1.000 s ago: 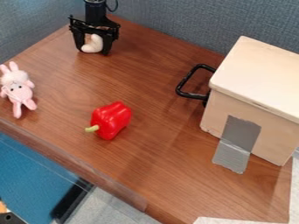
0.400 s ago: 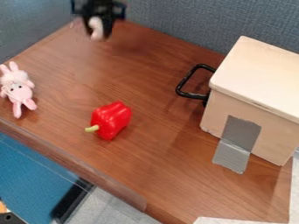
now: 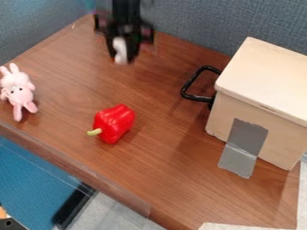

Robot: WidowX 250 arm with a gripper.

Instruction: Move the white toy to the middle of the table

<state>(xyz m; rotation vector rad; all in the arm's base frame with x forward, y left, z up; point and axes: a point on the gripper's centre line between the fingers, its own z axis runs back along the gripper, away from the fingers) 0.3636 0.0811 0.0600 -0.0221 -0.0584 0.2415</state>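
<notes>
White toy (image 3: 120, 50) and gripper (image 3: 123, 56) have swung toward the wooden box (image 3: 264, 85).
Fingers clamp the toy above the table (image 3: 180, 148); a red pepper (image 3: 114, 123) lies nearer the front.

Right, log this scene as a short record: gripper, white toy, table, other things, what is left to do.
gripper: over the far part of the table, toward the left
white toy: held between the fingers, seemingly raised off the table
pepper: red, lying left of centre, green stem toward the left
pink bunny: at the table's left edge
box: pale, on the right, with grey tape down its side
black handle: at the box's left side
left to do: white toy to the middle, then release
</notes>
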